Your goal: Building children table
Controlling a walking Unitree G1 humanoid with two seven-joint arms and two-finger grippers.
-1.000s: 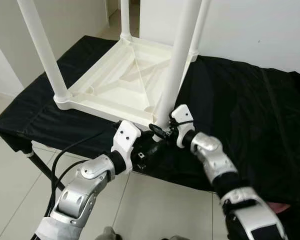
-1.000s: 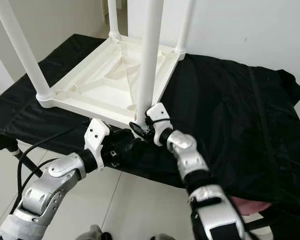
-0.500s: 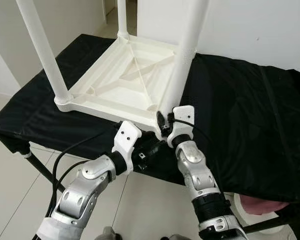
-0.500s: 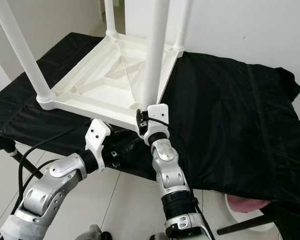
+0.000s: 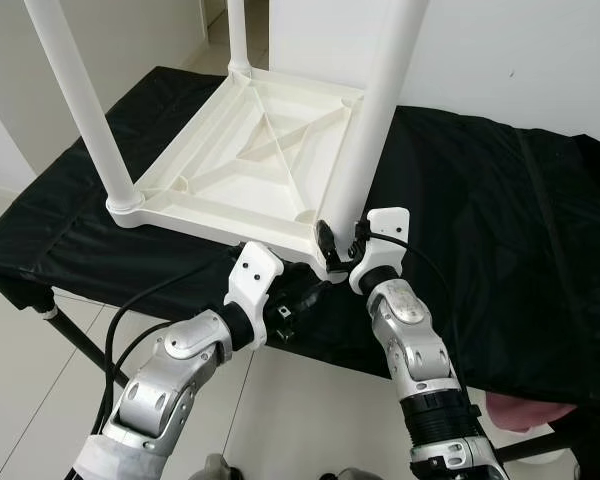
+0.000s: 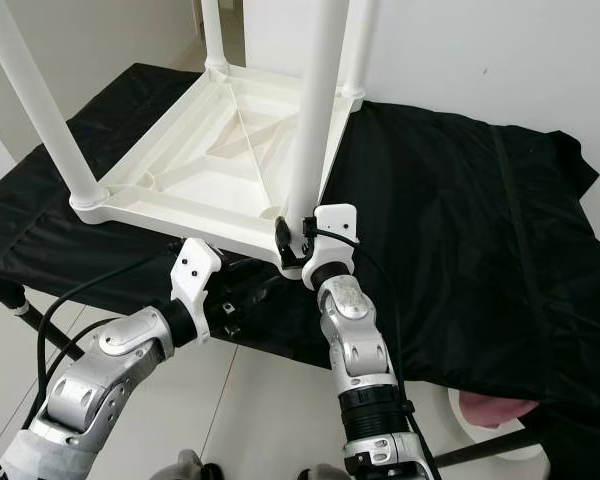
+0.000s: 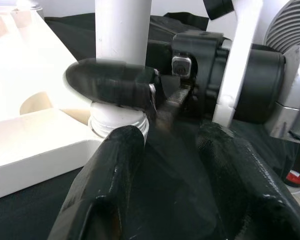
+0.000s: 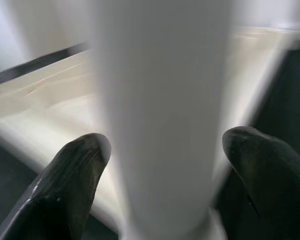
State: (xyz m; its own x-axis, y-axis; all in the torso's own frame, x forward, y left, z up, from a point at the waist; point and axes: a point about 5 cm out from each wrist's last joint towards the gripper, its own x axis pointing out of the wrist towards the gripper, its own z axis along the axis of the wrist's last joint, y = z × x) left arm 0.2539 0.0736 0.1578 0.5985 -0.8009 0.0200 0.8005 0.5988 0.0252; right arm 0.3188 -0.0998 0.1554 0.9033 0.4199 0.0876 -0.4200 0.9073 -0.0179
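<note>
Our right claw [image 5: 338, 240] straddles the base of the near-right leg [image 5: 372, 120], its fingers [image 8: 72, 170] apart on either side of the tube and not pressing it. Our left claw [image 5: 302, 298], also spread, hovers just below the same corner socket, holding nothing. We judge the step in hand to be seating this leg in the inverted children's table [image 5: 250, 165]; next we would close on the tube and twist or press it home. The table lies upside down on the black-draped tabletop [image 5: 500, 200], legs upward.
</note>
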